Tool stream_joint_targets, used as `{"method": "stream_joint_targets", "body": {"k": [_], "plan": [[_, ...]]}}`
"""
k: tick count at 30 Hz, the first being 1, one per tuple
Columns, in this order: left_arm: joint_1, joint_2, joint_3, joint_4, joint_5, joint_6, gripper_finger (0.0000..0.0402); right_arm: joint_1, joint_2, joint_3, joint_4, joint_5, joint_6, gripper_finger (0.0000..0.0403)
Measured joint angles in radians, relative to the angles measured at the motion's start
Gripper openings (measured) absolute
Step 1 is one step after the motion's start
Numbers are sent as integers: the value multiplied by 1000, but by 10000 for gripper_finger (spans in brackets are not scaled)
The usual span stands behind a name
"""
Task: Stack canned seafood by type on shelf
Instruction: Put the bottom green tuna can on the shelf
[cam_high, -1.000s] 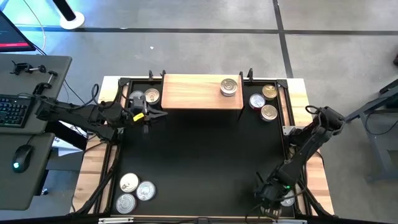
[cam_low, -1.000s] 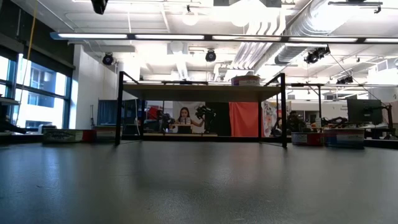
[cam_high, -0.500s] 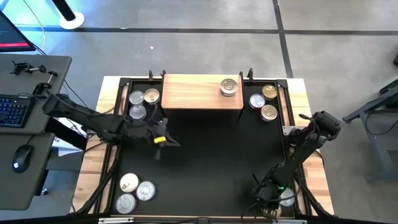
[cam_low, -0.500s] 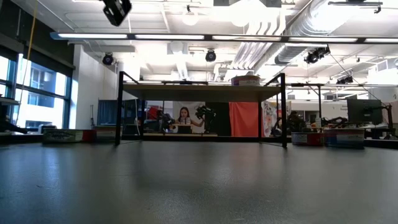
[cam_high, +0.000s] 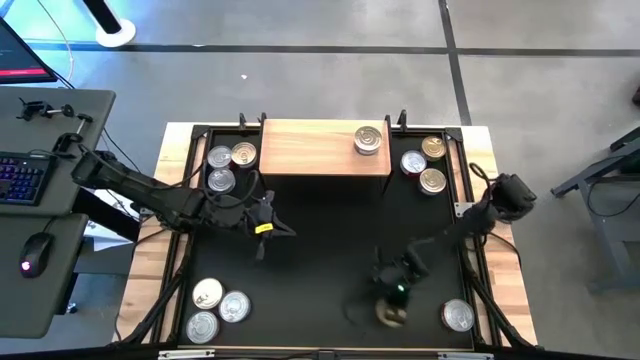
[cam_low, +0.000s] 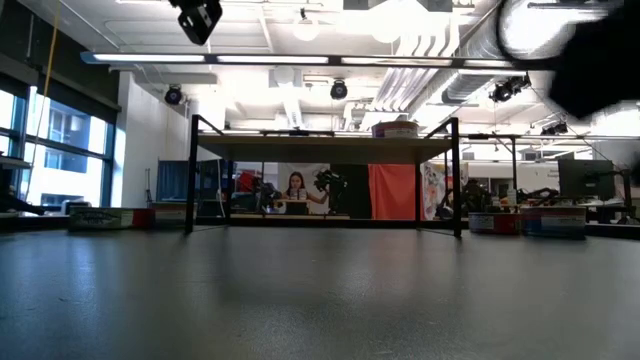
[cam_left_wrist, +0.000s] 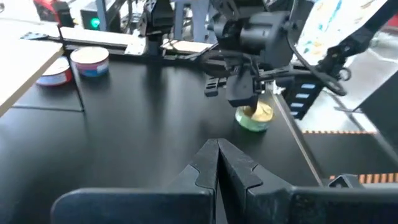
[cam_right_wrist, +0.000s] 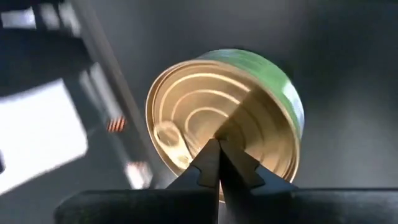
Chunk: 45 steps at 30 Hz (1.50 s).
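a: starting with the gold-lidded tin (cam_right_wrist: 205, 118). where?

b: low over the black mat (cam_high: 320, 250), toward its near right part. green band round the side. blurred from above, clear in the right wrist view.

a: held by the right gripper (cam_right_wrist: 217, 148)?

b: hard to say. fingertips at the lid, cannot tell whether pinching the rim or merely touching.

a: and the nearest neighbour?

b: a silver-lidded tin (cam_high: 458, 316) in the mat's near right corner, near the gold one but apart from it.

a: then the shelf (cam_high: 310, 150)?

b: along the far edge of the mat, pale wood on thin black legs. carries the shelf tin (cam_high: 368, 139) at its right end, silver lid up. cannot tell whether another lies under it.

a: around the shelf?

b: a right cluster (cam_high: 423, 163) of three tins just beside its right end, two gold and one silver. a left cluster (cam_high: 228, 163) of three beside its left end. well apart from both, a near-left cluster (cam_high: 215, 308) of three at the near left corner.

a: left gripper (cam_left_wrist: 217, 149)?

b: over the mat in front of the shelf's left end, fingers closed flat against each other, holding nothing. well apart from the right one.

a: beyond the table?

b: a person (cam_low: 297, 190) far back in the room, seen under the shelf in the low view.
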Motion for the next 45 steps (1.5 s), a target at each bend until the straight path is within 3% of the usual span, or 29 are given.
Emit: {"method": "stream_joint_targets", "body": {"k": [9,18,22,27,33,45], "plan": [[0,13,0,-143,-100,-43,0,-248,2,32,32,228,-227,0],[0,144,0,-139,-112,-54,0,-425,34,28,248,328,-316,0],[4,233,0,-40,-159,-4,0,-444,43,29,343,293,-339,0],[54,343,0,123,-172,103,0,-437,-42,73,234,299,-409,0],[140,468,0,218,-14,85,0,-420,-82,70,-38,371,-480,0],[154,677,1,384,17,55,0,-421,-18,-53,146,376,-348,0]]}}
